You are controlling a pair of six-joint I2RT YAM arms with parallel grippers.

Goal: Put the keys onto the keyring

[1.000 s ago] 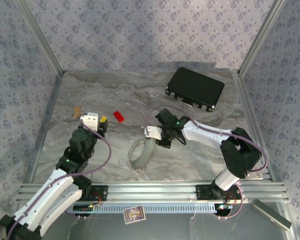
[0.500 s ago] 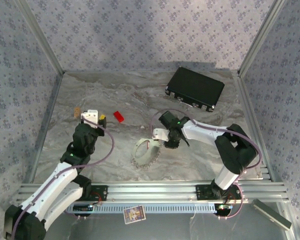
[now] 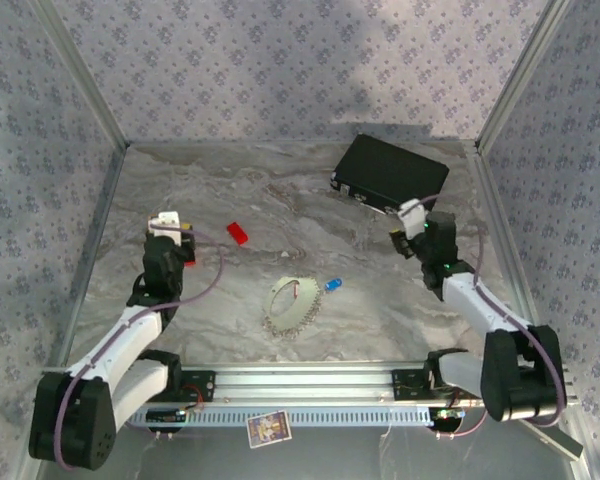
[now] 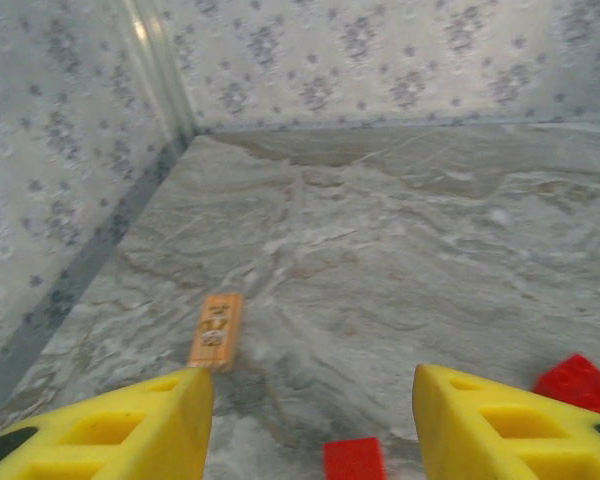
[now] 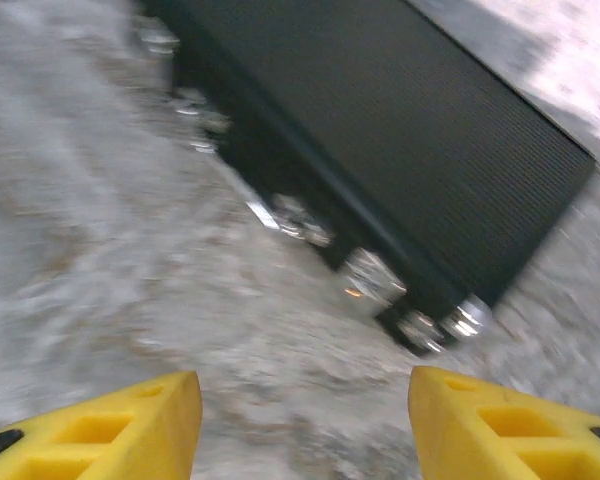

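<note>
Top external view, starting at the bottom of the frame: the keyring (image 3: 288, 303) now lies loose on the table at lower centre, with no gripper near it. A second ago the right arm was bent over it with its jaws shut at the rim. It has since let go and swung away.

Just beside the ring, to its upper right and not touching it, lies the blue key (image 3: 332, 285). A thin red fleck shows inside the ring's hoop. It may be the red-orange key, but it is too small to tell whether it is threaded on.

Further up, at mid-left, the left gripper (image 3: 176, 238) has drawn back towards the left wall. In the left wrist view its yellow fingers (image 4: 130, 425) stand apart with nothing between them, only an orange piece and two red ones (image 4: 353, 458) on the table ahead.

At mid-right, the right gripper (image 3: 408, 232) now sits close to the black box (image 3: 390, 175). The right wrist view shows it spread wide and empty (image 5: 305, 420).

My reading is that the blue key is not on the ring, so it still has to be picked up and threaded.
</note>
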